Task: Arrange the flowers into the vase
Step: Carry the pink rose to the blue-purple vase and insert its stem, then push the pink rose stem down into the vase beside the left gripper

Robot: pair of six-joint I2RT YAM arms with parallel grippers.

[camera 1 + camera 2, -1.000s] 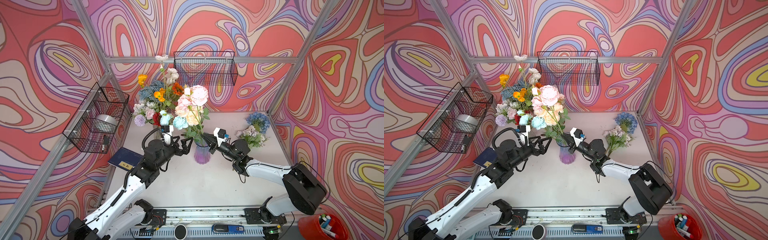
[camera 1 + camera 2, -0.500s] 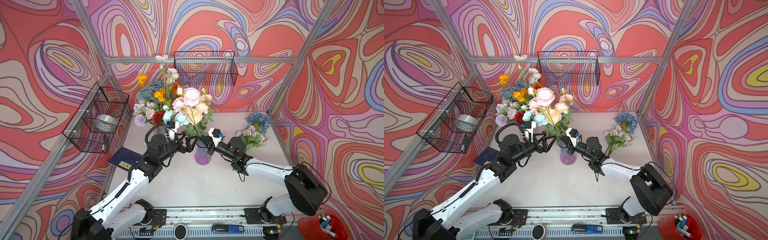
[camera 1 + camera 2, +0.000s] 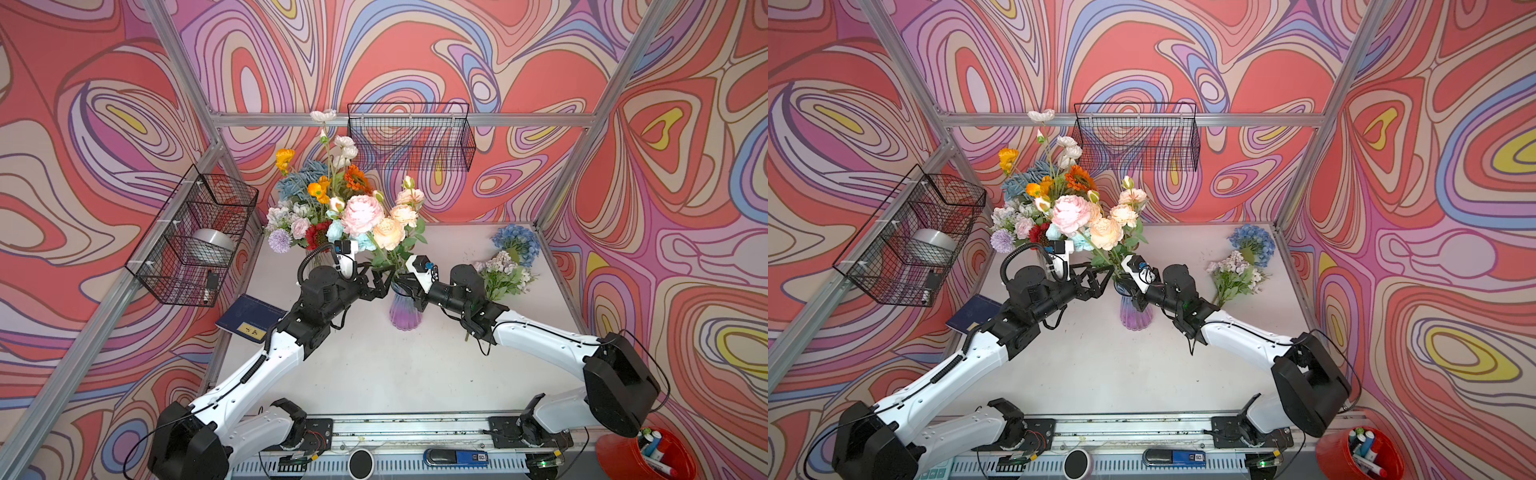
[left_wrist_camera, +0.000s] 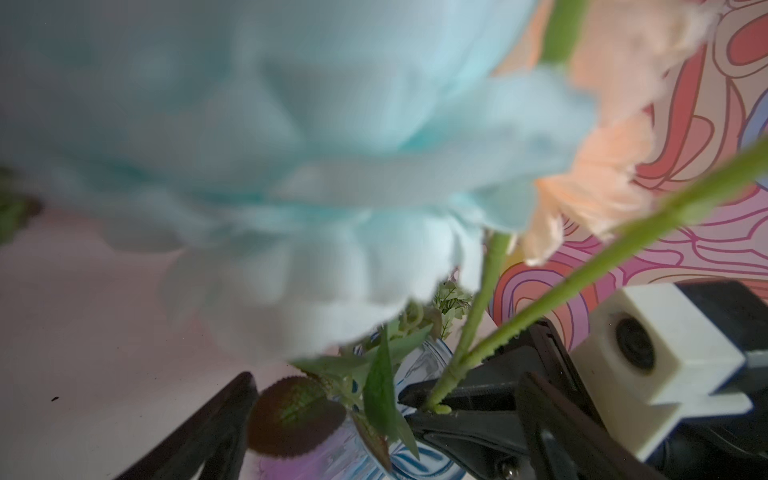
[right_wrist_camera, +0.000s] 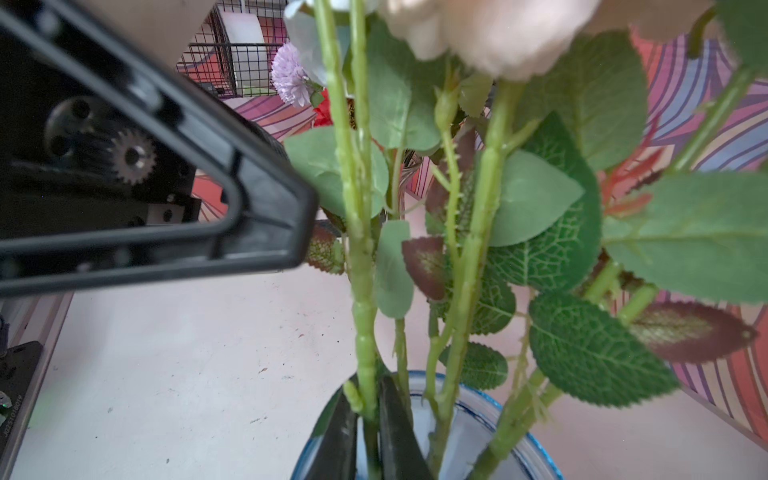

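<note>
1. Change from a second ago: I see the heads of the flowers [image 3: 361, 214] swung left in both top views. The left gripper [image 3: 383, 285] has shifted level beside the vase [image 3: 406, 316].
2. Left gripper: jaws wide, holding nothing.
3. Right gripper [image 5: 368, 401]: jaws narrow about one green stem at the vase mouth (the grip looks to be loosening, though I cannot confirm it).
4. Orientation: stems run near upright, feet in the vase, heads tilted left.

Bright, even light; near petals [image 4: 291, 166] blurred.
</note>
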